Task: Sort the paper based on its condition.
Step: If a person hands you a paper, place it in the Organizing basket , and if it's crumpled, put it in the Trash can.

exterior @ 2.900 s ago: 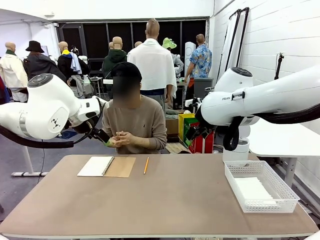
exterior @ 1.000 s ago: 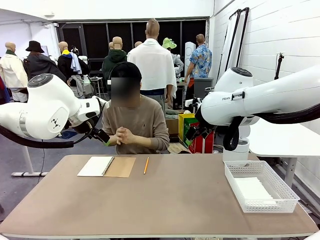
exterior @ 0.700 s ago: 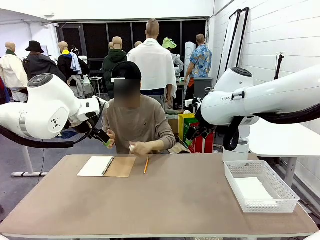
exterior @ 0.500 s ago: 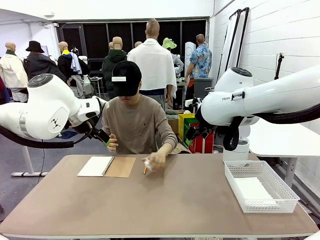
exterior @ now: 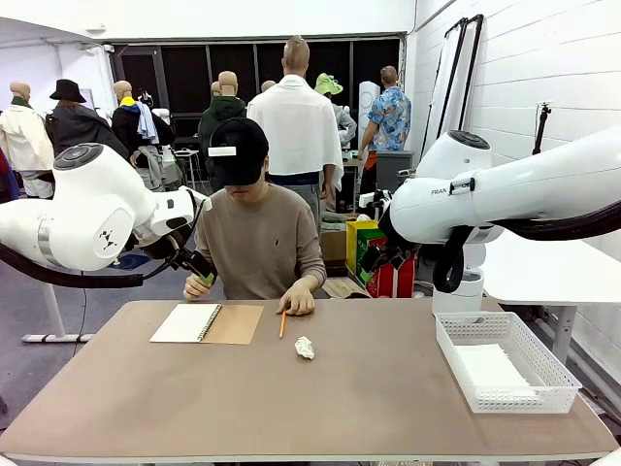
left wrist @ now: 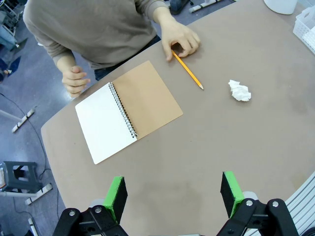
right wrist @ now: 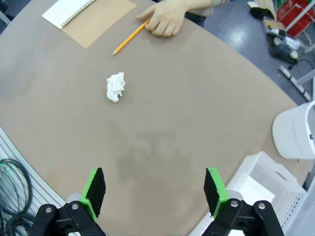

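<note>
Left gripper [left wrist: 170,196]: jaws open, empty, high over the worktop [exterior: 369,398]. Far left, the notebook [exterior: 206,323] lies open; just right of it the pencil [exterior: 283,321], the person's hand [exterior: 296,302] at its far end. Mid-worktop, the crumpled paper [exterior: 305,348] sits loose, a small light ball. Likely risk: it rolls or skids off a closing finger, or the reach crowds the nearby hand. Right gripper [right wrist: 155,194]: jaws open, empty. Near right, the white basket [exterior: 543,359] holds flat white sheets.
</note>
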Motion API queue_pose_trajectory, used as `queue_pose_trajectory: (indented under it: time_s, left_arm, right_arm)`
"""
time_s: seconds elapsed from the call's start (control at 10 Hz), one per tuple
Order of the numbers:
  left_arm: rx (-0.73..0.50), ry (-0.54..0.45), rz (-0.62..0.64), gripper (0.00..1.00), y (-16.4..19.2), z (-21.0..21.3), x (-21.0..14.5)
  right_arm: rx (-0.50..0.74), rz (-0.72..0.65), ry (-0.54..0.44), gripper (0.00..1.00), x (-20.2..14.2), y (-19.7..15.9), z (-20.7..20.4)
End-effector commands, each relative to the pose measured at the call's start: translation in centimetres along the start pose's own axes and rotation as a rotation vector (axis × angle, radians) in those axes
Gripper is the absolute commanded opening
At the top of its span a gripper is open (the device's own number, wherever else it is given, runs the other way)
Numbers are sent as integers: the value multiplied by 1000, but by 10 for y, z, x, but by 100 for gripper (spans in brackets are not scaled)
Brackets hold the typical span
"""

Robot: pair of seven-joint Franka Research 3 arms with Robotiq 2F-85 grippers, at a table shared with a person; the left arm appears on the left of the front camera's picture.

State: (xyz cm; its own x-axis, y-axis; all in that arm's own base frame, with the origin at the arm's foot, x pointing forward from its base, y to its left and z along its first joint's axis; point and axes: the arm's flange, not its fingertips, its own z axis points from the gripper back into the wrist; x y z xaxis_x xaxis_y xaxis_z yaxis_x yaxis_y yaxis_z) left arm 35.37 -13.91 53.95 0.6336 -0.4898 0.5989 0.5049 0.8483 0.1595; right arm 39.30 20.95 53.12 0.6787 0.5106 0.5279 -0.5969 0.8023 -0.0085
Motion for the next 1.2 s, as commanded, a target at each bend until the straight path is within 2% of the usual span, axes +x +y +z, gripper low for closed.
queue_pose_trajectory:
  time_s: [0.0, 0.5, 0.6, 0.8, 1.1]
  left_arm:
    - [-2, 0, 1, 100, 1, 0, -1]
    - [-2, 0, 1, 100, 1, 0, -1]
    - [-2, 0, 1, 100, 1, 0, -1]
    - [-2, 0, 1, 100, 1, 0, -1]
    - [-2, 0, 1, 100, 1, 0, -1]
  right_arm:
    - [-1, -1, -1, 100, -1, 0, 0]
    - [0, 0, 0, 100, 0, 0, 0]
    - [-23, -6, 11, 100, 10, 0, -8]
    - [-51, 25, 66, 100, 37, 0, -40]
    - [-29, 54, 151, 100, 59, 8, -90]
